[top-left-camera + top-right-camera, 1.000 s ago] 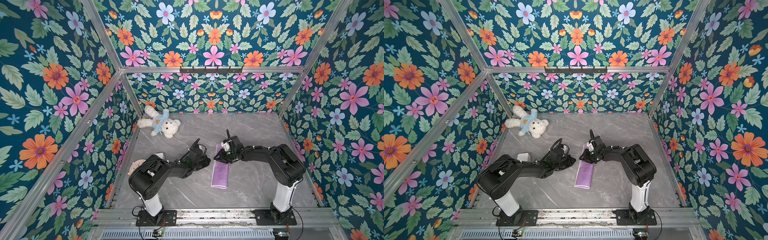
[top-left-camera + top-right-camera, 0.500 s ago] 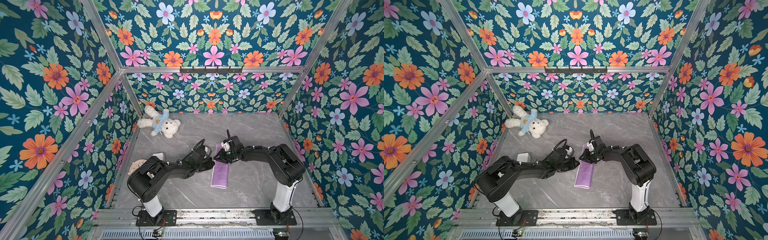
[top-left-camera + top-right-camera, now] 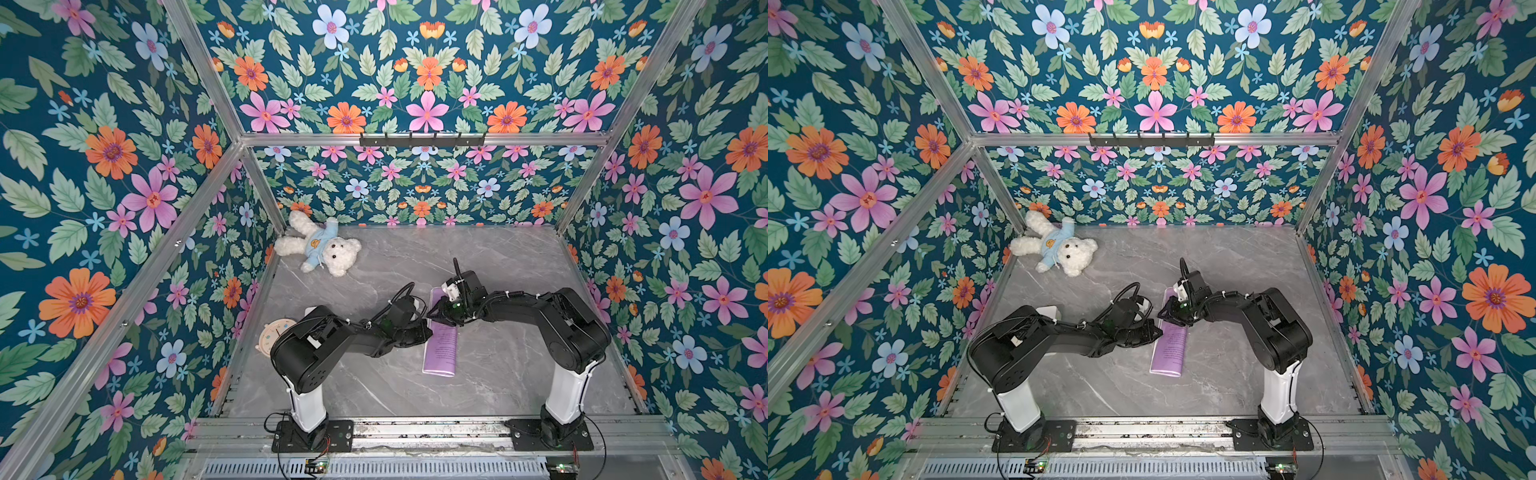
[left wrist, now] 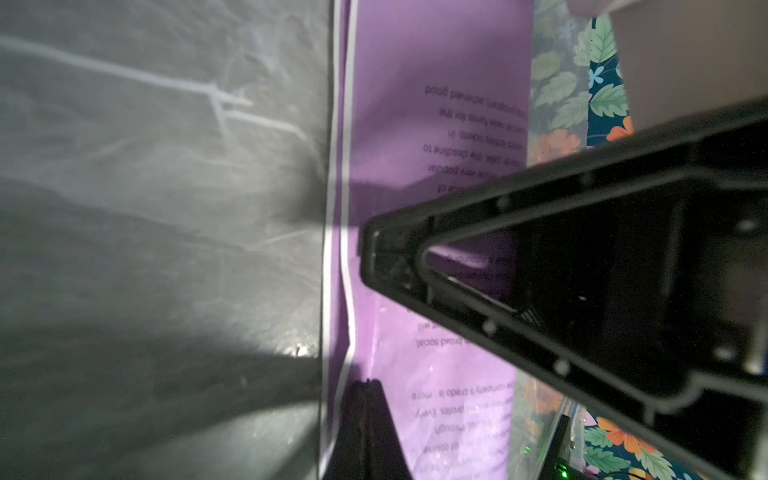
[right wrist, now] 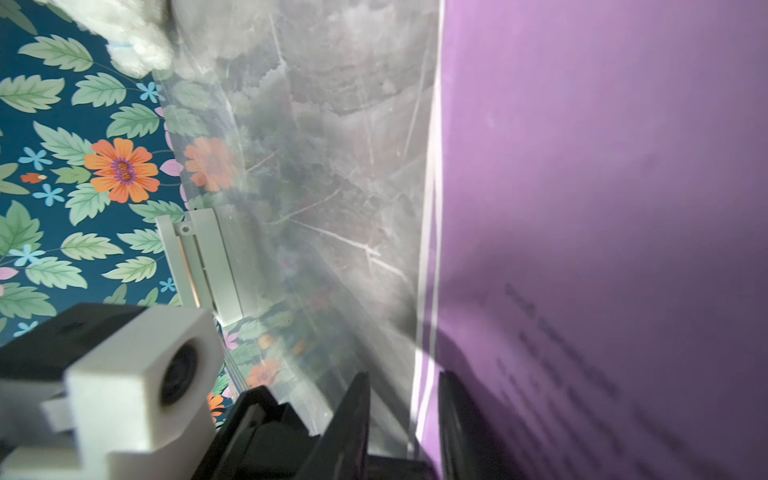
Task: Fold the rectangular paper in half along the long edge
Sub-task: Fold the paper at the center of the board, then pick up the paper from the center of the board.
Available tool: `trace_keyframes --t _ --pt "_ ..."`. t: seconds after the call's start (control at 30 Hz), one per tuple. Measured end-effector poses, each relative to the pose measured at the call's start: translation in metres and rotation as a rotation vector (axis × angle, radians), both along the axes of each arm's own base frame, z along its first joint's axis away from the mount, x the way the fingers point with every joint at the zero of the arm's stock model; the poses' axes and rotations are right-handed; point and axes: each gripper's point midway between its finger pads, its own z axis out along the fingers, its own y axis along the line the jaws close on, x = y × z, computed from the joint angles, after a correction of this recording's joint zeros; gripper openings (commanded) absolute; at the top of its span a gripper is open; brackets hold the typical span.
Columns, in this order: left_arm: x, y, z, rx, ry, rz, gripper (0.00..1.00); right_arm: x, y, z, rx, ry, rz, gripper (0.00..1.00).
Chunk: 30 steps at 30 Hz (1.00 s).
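floral walls, aluminium frame, grey marble floor

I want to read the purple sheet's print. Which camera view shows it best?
Left wrist view: the rectangular paper is close, its print partly readable. Right wrist view shows it blurred; in both top views the print is tiny.
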Motion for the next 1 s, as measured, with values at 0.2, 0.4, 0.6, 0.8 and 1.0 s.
trace_keyframes --t 0.2,0.4,0.6,0.8,1.0 --pt "0.000 0.001 0.000 0.003 -0.002 0.004 0.00 0.007 -0.016 0.047 0.048 -0.111 -0.043 0.45" --pt "0.001 0.001 0.000 0.002 -0.003 0.005 0.00 0.003 -0.072 0.043 -0.001 -0.126 -0.185 0.45" --pt "0.001 0.001 0.000 0.002 -0.004 0.005 0.00 -0.021 -0.086 0.013 -0.024 -0.034 -0.195 0.45" --pt "0.001 0.001 0.000 0.002 -0.004 0.005 0.00 -0.028 -0.076 -0.002 0.040 0.016 -0.161 0.35" --pt "0.001 0.001 0.000 0.002 -0.004 0.006 0.00 -0.027 -0.069 -0.010 0.078 0.026 -0.137 0.27"
